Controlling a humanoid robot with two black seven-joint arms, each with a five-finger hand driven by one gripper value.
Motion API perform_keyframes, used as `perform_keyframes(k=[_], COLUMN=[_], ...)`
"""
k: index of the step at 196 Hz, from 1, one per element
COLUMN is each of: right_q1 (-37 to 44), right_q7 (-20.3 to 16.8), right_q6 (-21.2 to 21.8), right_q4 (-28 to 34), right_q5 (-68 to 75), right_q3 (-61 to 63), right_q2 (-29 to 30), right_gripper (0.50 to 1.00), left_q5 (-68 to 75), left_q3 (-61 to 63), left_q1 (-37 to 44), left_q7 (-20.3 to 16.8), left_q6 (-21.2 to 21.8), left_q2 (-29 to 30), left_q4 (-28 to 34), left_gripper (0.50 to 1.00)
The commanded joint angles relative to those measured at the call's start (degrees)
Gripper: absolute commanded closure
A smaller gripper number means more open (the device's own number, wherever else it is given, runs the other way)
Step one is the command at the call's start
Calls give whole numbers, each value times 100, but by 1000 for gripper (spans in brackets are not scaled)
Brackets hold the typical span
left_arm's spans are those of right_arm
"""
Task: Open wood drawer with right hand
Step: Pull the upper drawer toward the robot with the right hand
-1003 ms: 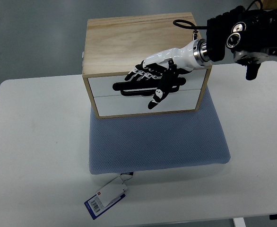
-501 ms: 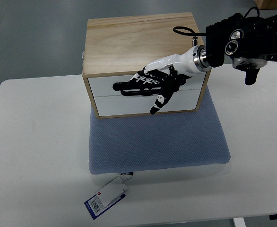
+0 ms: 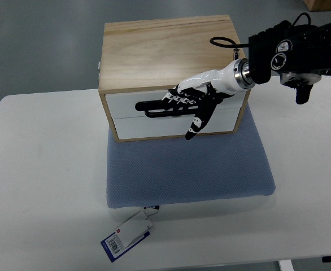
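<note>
We find the wood drawer box (image 3: 165,48) in the upper centre of the frame, standing on the far edge of a blue pad (image 3: 188,169) on the white table (image 3: 41,186). It has two white fronts; the upper drawer (image 3: 126,104) carries a dark bar handle (image 3: 154,105), and both fronts appear flush, so no opening is evident. The right hand (image 3: 191,100) lies across the upper front with its fingers (image 3: 174,97) extended along the handle, loosely curled; whether they hook behind the bar we cannot tell. We judge the box rigid and light, liable to slide on the pad under a pull. The bar's middle is the sound hold. A tag (image 3: 126,236) lies at lower left.
</note>
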Motion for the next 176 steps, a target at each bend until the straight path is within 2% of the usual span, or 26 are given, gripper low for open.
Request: perform_keyframes(k=[1, 22, 85, 176], right_q1=[10, 19, 274, 292], right_q7=[3, 12, 73, 73], right_q6=[45, 98, 863, 1003], right_q4=[1, 1, 195, 283], right_q5=[-3, -3, -3, -3], right_q3=[-1, -1, -1, -1], right_q2=[-21, -39, -249, -241], right_gripper=[570, 570, 570, 570], left_q5=[3, -5, -5, 4], left_q3=[0, 0, 0, 0], left_q1=[0, 0, 0, 0], left_q7=[0, 0, 0, 0], left_q6=[0, 0, 0, 0], left_q2=[0, 0, 0, 0], left_q4=[0, 0, 0, 0], left_gripper=[500, 500, 500, 500])
